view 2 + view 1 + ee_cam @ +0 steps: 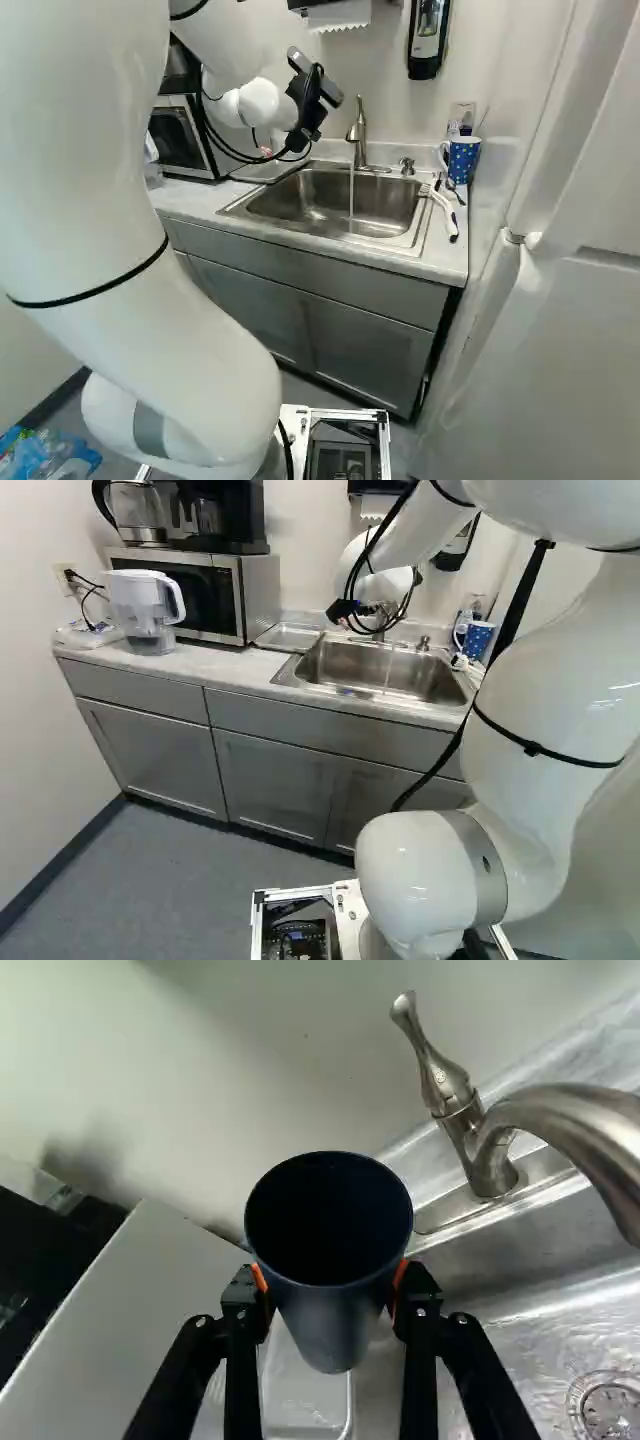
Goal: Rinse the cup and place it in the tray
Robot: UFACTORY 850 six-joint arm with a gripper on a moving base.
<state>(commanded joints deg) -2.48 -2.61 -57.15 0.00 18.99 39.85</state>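
Note:
At the left of the sink, the black gripper hangs from my wrist in the right base view. The wrist view shows the gripper shut on a dark blue cup, an orange pad against either side. The cup's open mouth faces the camera and its inside looks dark. I cannot make out the cup in the base views. A shallow tray lies between microwave and sink; part of the tray shows beyond the cup in the wrist view. Water runs from the faucet into the sink, away from the cup.
The microwave stands left of the tray, with a water pitcher beside it. Right of the sink are a blue dotted mug and a white-handled brush. The faucet rises close beside the gripper in the wrist view.

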